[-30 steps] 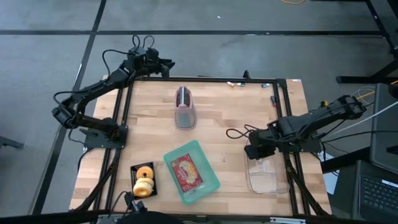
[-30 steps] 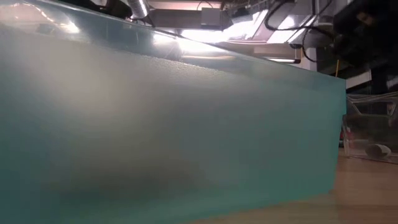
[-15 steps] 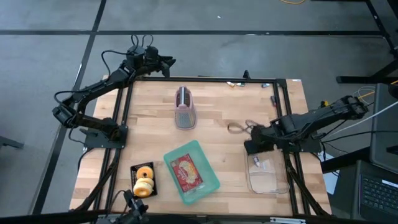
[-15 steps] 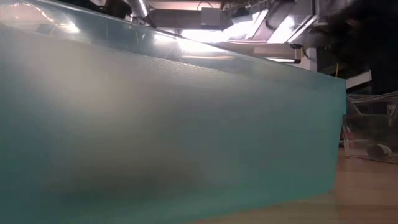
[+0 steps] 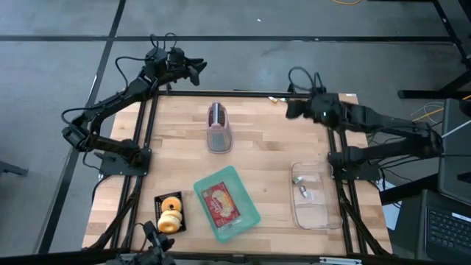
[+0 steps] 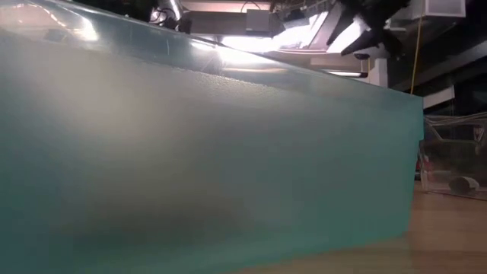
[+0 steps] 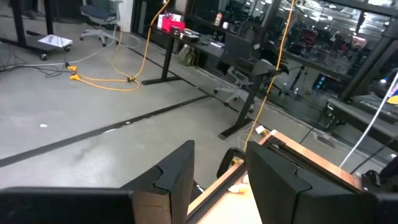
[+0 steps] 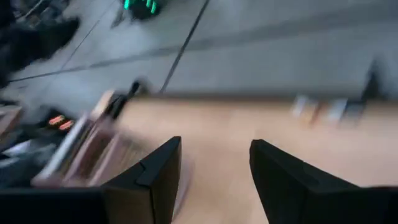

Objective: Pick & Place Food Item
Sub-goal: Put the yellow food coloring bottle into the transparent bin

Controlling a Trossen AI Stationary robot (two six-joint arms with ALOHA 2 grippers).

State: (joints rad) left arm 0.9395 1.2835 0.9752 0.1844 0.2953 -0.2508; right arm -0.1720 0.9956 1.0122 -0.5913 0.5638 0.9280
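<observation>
High view: small pale food item [image 5: 304, 193] lying loose in clear rectangular plastic tray [image 5: 324, 215] at table's right edge; right gripper [image 5: 291, 109] raised near far right corner, well apart; left gripper [image 5: 197, 68] beyond far edge.

Low view: blocked by teal plastic bin wall [image 6: 228, 167].

Left wrist view: fingers [image 7: 180, 171] parted, empty.

Right wrist view: fingers [image 8: 163, 168] spread, empty.

Probably light, small, maybe slippery; best pinched across middle.
</observation>
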